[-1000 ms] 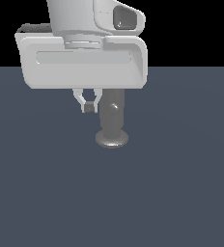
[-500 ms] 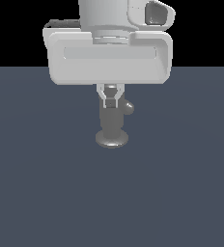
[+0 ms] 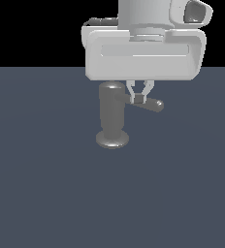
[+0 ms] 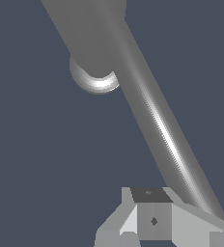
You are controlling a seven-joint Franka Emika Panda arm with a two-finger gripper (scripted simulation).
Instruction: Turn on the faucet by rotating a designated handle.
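Observation:
The faucet (image 3: 112,114) is a dull grey upright cylinder with a domed top on a round base. The handle (image 3: 151,103), a thin grey rod, sticks out near its top toward the exterior view's right. My gripper (image 3: 139,98) hangs from the white hand right above the handle. Its fingers are closed together, with the tips against the rod close to the cylinder. In the wrist view the handle (image 4: 167,140) runs diagonally from the faucet (image 4: 87,38) past my gripper (image 4: 152,219), whose closed tips rest beside the rod, not around it.
The faucet stands on a flat dark blue-grey floor (image 3: 46,193) with a black background behind it. My wide white hand body (image 3: 143,53) hangs over the faucet's top and leaves the whole dome in view.
My gripper has moved toward the exterior view's right. The handle has swung with it and now points out to the right of the cylinder.

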